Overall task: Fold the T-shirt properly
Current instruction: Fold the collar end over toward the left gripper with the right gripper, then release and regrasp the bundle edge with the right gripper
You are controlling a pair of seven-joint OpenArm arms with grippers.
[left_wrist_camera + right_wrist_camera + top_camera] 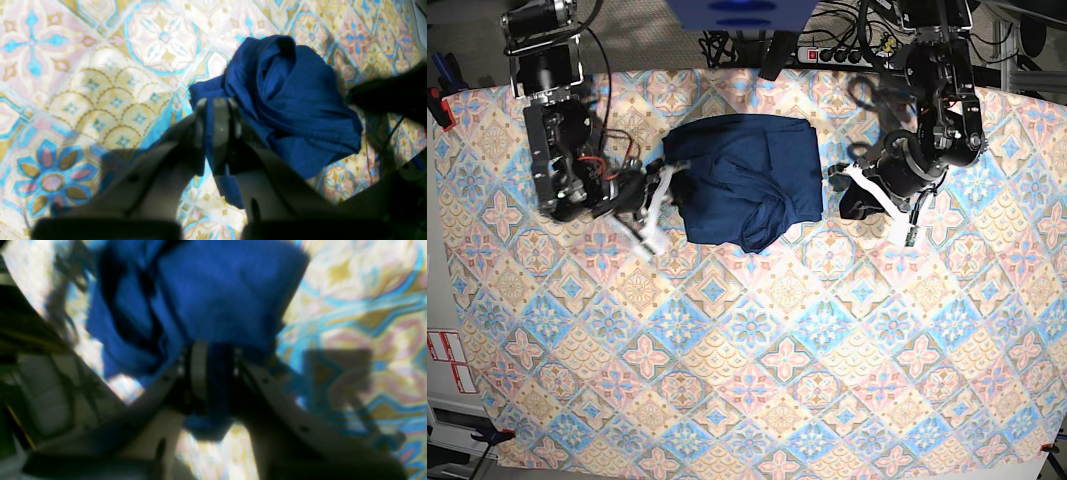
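A navy shirt lies bunched on the patterned cloth that covers the desk, in the middle of its far half, between the robot's two arms. Neither arm has hold of it.

The left arm, on the right of the overhead view, reaches in to the shirt's edge on that side. Its wrist camera shows the left jaws shut on nothing, above the table. The shirt is heaped just beyond in soft, rolled folds, resting on the cloth.

The right arm, on the left of the overhead view, is above the shirt's opposite edge. Its wrist view is blurred, but the right jaws appear to be empty, above the shirt. The body of the shirt rises broad beyond them and a small tail of cloth shows beneath.

From above, the garment is a rough rectangle with a rumpled twist of fabric near its nearer right corner. A power strip and cables lie at the far edge of the desk, behind the shirt.
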